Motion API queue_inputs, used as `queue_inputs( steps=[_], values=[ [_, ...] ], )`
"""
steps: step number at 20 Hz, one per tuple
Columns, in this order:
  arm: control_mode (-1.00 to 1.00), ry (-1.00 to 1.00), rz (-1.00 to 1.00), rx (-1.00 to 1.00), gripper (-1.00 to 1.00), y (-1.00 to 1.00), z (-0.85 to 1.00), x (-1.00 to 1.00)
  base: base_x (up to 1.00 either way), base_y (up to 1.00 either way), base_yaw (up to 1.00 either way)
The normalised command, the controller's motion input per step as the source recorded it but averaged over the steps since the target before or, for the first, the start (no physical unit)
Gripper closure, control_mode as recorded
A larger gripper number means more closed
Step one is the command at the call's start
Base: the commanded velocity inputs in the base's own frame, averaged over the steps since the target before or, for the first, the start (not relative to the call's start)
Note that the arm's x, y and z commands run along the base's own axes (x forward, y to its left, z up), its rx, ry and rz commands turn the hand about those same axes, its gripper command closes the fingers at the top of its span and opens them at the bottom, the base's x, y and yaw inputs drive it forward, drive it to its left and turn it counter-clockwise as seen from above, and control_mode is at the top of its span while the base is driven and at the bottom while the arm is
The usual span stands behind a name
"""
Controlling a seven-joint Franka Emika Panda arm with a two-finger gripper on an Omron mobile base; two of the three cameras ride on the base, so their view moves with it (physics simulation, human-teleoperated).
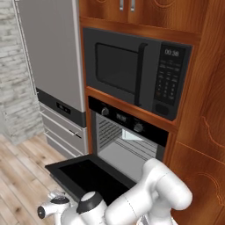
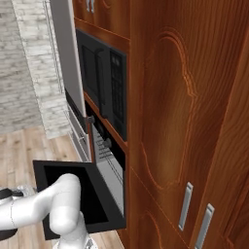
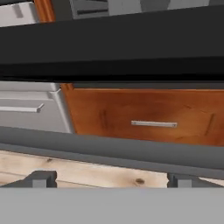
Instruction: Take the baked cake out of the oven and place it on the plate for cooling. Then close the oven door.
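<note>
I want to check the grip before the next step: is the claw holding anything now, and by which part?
Nothing is held. The claw is open, its two fingertips wide apart with only floor between them, low in front of the open oven door.

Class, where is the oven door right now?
The oven door hangs dropped open and flat, low in the left base view, just below the oven cavity and under the microwave.

Glossy white rounded arm (image 1: 149, 193) segments with dark joint caps and dark-tipped claw (image 3: 111, 179).
</note>
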Motion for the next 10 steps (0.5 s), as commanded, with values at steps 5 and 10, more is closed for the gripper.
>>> queue_inputs(
  steps=[5, 10],
  values=[
    [-1.0, -0.14, -0.19, -0.37, -1.0, -0.73, -0.46, 0.28, 0.0, 0.0, 0.0],
    [-1.0, -0.12, -0.19, -0.34, -1.0, -0.83, -0.31, 0.37, 0.0, 0.0, 0.0]
  ],
)
